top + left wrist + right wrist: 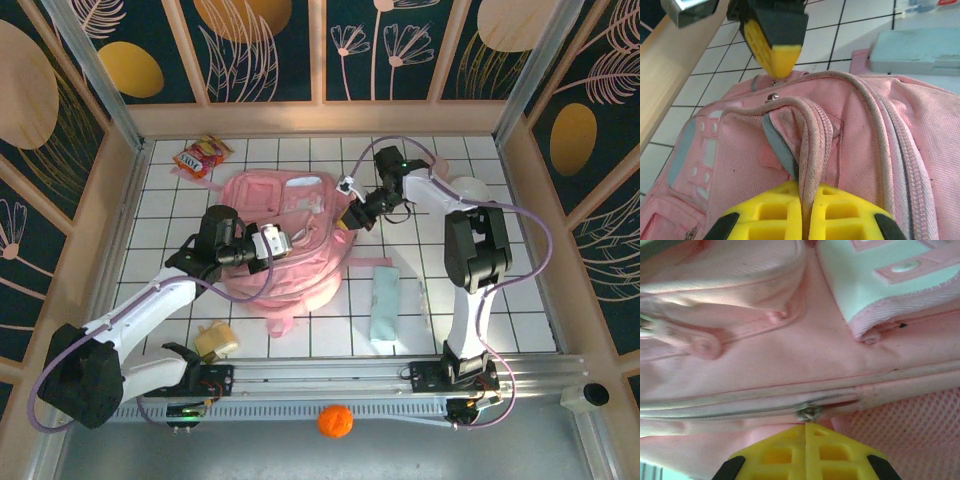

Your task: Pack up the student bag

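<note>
student bag (305, 268) mid-table on white tiles (500, 300); left gripper (805, 217) at its left side, clamped on the zipped edge of its front pocket; right gripper (807, 435) closed at its right edge, tips against zip slider (810, 413)

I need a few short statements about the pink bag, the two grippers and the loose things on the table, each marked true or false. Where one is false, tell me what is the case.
1. The left gripper is shut on the zipped edge of the student bag's front pocket. True.
2. The right gripper hangs open in the air. False: it is shut on a zip pull of the bag.
3. The red snack packet lies inside the bag. False: it lies on the table, beyond the bag toward the far left corner.
4. A light blue case lies on the table, to the right of the bag. True.
</note>
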Controlling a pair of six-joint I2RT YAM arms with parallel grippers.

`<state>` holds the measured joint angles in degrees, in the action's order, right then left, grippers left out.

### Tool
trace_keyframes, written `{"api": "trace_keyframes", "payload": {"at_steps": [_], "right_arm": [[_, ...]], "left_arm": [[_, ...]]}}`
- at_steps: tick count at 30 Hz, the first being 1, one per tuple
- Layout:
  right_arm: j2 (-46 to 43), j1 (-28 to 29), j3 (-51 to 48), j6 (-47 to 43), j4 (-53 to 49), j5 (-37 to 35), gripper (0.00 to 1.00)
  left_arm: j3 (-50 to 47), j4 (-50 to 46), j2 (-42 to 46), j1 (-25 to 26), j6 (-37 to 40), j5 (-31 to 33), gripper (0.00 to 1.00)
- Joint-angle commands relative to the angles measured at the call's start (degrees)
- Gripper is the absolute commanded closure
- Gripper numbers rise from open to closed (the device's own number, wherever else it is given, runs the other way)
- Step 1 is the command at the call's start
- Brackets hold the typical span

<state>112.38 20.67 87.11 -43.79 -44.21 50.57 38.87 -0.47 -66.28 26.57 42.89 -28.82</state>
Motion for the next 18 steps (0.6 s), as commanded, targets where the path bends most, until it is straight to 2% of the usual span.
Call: {"api": "trace_keyframes", "payload": {"at_steps": [1, 6, 10, 12, 13, 18], "right_arm": [[-4.4, 2.3, 1.3, 5.4, -0.7, -2.9, 1.00], [-5.6, 4.2, 1.3, 9.3, -2.1, -6.9, 1.00], [-7.9, 4.2, -2.1, 11.3, 2.6, -10.9, 0.99], [-9.0, 3.0, -4.6, 11.3, 6.5, -12.0, 0.89], [-9.2, 2.1, -5.5, 10.9, 8.4, -11.4, 0.77], [-6.6, -0.9, -6.2, 6.2, 12.1, -7.5, 0.62]], "left_arm": [[0.7, 7.2, 0.1, -0.3, -1.2, 5.4, 1.00], [1.5, 7.0, -0.7, -0.3, -2.0, 6.9, 1.00], [1.3, 6.2, 0.2, -0.3, 0.0, 0.7, 1.00], [0.7, 6.1, 0.9, -0.3, 0.9, -3.3, 1.00], [0.5, 5.9, 1.3, -0.2, 1.4, -5.1, 1.00], [-0.5, 5.7, 2.6, -0.3, 3.0, -7.4, 1.00]]}}
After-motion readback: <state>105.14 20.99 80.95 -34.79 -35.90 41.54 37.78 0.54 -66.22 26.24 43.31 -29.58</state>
